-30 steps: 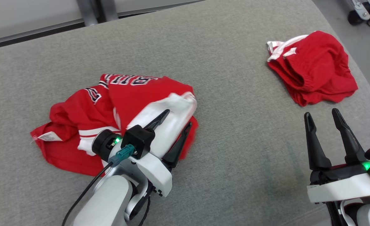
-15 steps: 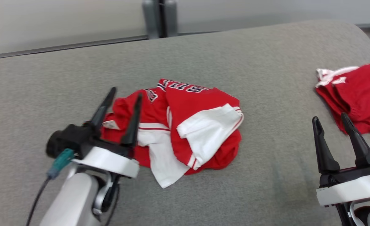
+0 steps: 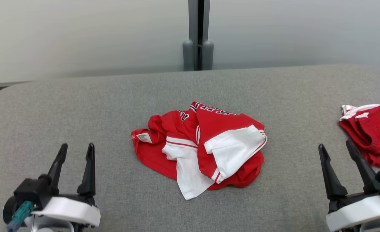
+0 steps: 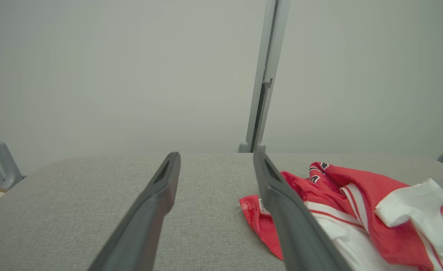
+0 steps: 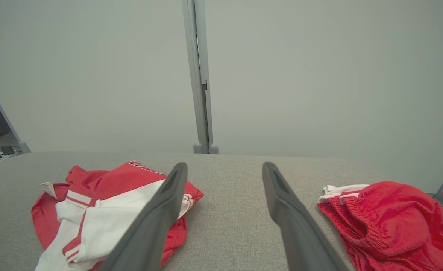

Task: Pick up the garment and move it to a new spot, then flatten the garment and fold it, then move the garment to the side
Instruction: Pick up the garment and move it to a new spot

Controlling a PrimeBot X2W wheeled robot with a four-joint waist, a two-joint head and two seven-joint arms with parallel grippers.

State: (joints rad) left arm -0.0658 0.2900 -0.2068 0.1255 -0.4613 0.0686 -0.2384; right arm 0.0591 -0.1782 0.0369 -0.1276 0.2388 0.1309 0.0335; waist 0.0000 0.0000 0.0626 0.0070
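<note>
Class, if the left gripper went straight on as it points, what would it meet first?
Probably nothing: the left gripper faces bare grey fabric surface; the crumpled red-and-white jersey lies to its right.

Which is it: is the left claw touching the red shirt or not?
Apart. The head view shows bare grey cushion between the left gripper and the shirt.

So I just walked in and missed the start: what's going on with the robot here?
Nothing is held right now. The red and white jersey lies crumpled in the middle of the grey padded surface, not yet flattened. The left gripper and right gripper hover open either side, clear of it. Red shorts lie bunched on the right.
</note>
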